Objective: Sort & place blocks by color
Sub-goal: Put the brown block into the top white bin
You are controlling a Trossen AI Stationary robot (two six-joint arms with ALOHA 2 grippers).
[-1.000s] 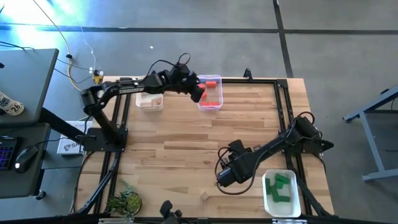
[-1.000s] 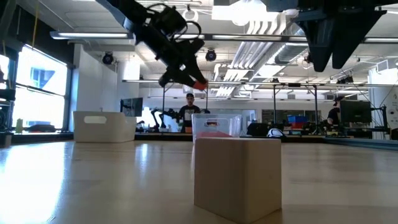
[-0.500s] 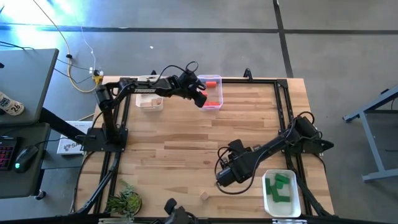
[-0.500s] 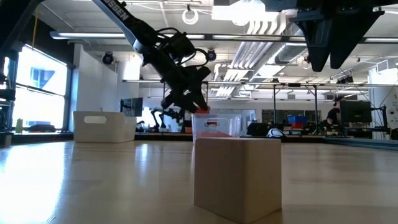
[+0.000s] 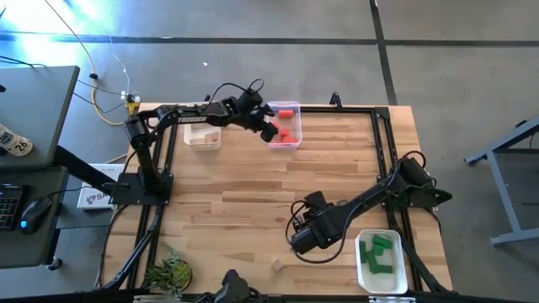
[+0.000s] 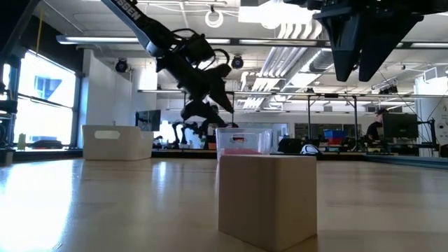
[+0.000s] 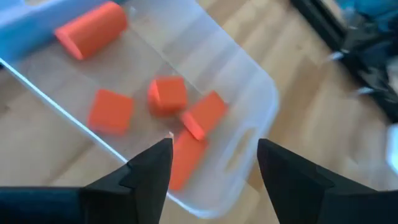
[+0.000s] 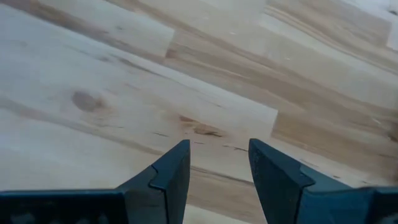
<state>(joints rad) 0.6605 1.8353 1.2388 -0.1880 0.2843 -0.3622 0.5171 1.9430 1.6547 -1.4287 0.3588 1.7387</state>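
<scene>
Left gripper (image 7: 211,165) hangs over the clear bin (image 7: 261,109) at the far edge of the table (image 5: 253,202), fingers (image 7: 149,171) spread wide with nothing between them. Red blocks (image 7: 166,94) lie in that bin beneath it (four on its floor, as the left wrist view shows them, with a red cylinder (image 7: 90,29) at the bin's far rim). A white bin (image 5: 203,136) just left of the clear bin holds pale wood pieces. Right gripper (image 8: 214,163) hovers low over bare table, well apart from the clear bin and near the white bin of green blocks (image 5: 378,255); its fingers stand parted and empty. One pale wooden cube (image 5: 275,265) sits on the table close to the right gripper, towards the near edge.
</scene>
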